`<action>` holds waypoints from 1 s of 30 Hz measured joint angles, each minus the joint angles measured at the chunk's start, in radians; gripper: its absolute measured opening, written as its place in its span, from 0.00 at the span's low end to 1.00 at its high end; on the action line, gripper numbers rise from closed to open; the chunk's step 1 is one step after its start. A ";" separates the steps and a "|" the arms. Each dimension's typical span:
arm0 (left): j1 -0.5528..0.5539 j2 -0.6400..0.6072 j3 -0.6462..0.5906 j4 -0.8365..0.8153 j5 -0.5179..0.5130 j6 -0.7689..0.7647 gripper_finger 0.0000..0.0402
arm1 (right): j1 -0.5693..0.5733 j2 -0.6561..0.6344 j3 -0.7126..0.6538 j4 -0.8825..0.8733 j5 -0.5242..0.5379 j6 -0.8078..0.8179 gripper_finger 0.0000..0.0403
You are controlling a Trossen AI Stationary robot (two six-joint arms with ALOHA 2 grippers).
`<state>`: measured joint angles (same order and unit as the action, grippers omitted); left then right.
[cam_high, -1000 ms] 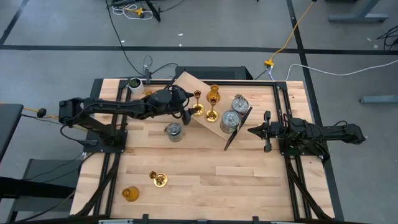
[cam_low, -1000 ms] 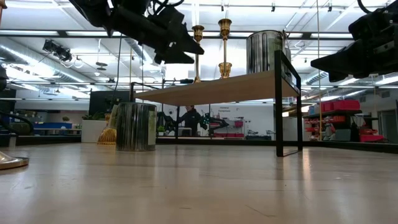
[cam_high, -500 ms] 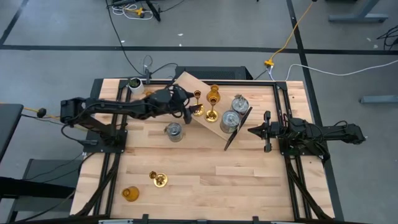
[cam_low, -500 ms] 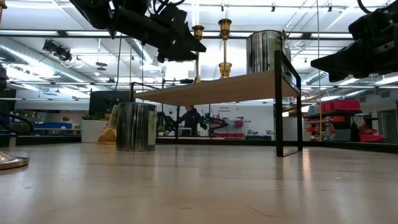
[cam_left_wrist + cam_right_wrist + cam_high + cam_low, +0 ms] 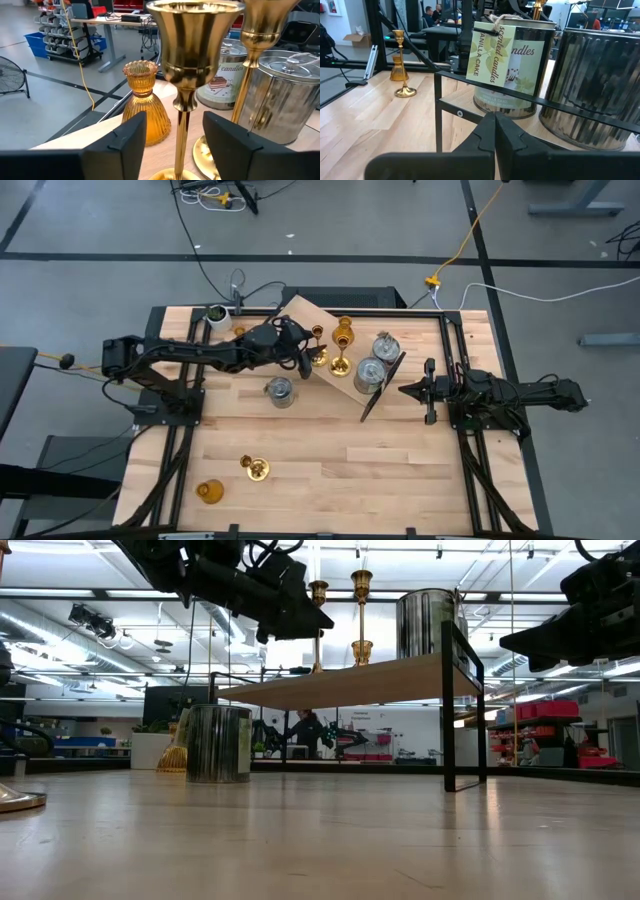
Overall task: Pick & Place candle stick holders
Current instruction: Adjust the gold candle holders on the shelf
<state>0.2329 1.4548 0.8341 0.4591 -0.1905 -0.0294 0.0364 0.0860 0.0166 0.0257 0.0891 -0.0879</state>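
A slim brass stick [image 5: 318, 352] stands upright on its round base on a raised wooden shelf [image 5: 300, 315], and shows close up in the left wrist view [image 5: 184, 60]. My left gripper [image 5: 175, 142] is open, one finger on each side of the stick's stem, apart from it; it also shows in the high view [image 5: 302, 360]. On the shelf also stand a second brass stick [image 5: 340, 365], an amber glass holder [image 5: 344, 332] and two silver cylinders [image 5: 385, 345]. My right gripper [image 5: 495, 130] [image 5: 405, 390] is shut and empty, just right of the shelf.
A silver cylinder [image 5: 281, 391] stands on the table left of the shelf. A brass stick [image 5: 256, 468] and an amber holder [image 5: 208, 491] are near the front left. A white pot with a plant [image 5: 216, 313] and another amber holder [image 5: 238, 331] are at the far left.
My left gripper has edged toward the table's right, closer around the brass stick on the shelf. The stick has stayed upright in place.
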 joint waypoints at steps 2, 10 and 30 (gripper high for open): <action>0.000 0.000 0.000 0.000 -0.002 0.000 0.46 | 0.000 0.000 0.000 0.000 0.000 0.000 0.01; 0.000 0.000 0.000 -0.001 -0.042 0.000 0.36 | 0.000 0.000 0.000 0.000 0.000 0.000 0.01; 0.000 -0.017 0.000 -0.001 -0.100 -0.001 0.12 | 0.000 0.000 0.000 0.000 0.000 0.000 0.01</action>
<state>0.2325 1.4381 0.8341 0.4577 -0.2901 -0.0305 0.0360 0.0860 0.0166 0.0257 0.0890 -0.0879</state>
